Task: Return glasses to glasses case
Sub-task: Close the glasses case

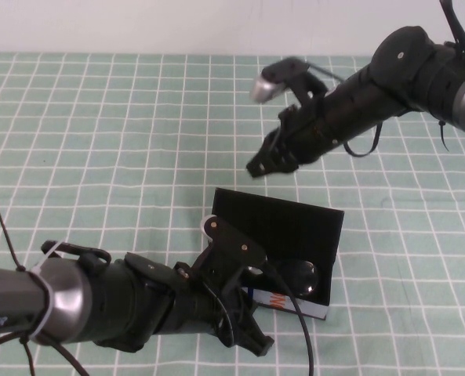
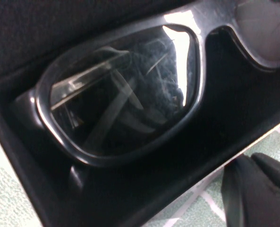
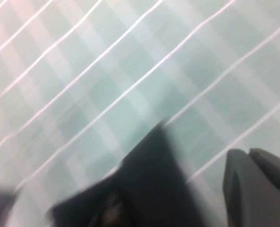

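The left tool (image 1: 252, 333) is hovering at the glasses case (image 1: 295, 219), grip unclear; the right tool (image 1: 267, 160) is hanging empty, apparently parted. The glasses (image 2: 125, 94) are lying inside, lid still open.

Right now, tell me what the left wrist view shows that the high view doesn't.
Only the left wrist view shows the glasses close up, lying inside the glasses case, dark lens and frame clear. Only the high view shows the raised lid, the white printed side, the left hand at the case's near edge, and the right hand above the cloth behind. Both show glasses in the case.
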`<state>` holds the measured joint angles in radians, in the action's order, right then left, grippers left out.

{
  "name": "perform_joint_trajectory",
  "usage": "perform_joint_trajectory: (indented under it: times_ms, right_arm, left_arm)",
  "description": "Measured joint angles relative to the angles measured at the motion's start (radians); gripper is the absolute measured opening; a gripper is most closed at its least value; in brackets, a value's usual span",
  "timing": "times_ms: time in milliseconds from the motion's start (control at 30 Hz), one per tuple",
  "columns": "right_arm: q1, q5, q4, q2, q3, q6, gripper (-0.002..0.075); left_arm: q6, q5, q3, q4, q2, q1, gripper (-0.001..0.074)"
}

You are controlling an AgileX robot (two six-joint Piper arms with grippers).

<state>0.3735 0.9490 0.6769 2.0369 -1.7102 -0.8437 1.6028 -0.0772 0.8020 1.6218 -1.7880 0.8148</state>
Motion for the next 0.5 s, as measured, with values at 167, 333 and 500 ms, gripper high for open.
perform_joint_trajectory:
  times_ms: [167,333,500]
  right_arm:
    - [0.000,-0.099,-0.057,0.011,-0.002,0.092,-0.0013]
    - [0.000,0.012,-0.125,0.069,-0.004,0.141,-0.0013]
    - [0.000,0.141,-0.059,0.084,-0.004,0.081,-0.0013]
  left_arm:
    - [0.000,0.000,0.000,0.000,0.000,0.000,-0.0002]
    - [0.000,0.000,0.000,0.000,0.000,0.000,-0.0002]
    - [0.000,0.000,0.000,0.000,0.000,0.000,-0.0002]
